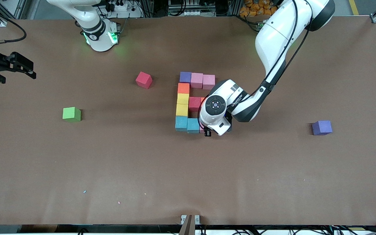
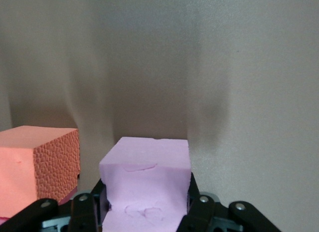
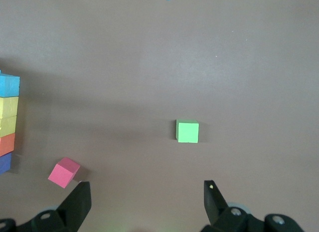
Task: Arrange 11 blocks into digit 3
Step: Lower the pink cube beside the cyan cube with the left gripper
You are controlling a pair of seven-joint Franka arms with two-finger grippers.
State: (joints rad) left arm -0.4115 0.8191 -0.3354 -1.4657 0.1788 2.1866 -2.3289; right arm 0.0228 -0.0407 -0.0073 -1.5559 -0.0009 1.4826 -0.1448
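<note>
Brown table; left claw clenched on pink block; right claw released, waiting.

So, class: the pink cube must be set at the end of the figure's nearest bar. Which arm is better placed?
Left. The left gripper already holds the pink cube beside the blue cubes. The right gripper waits open at the right arm's end of the table.
</note>
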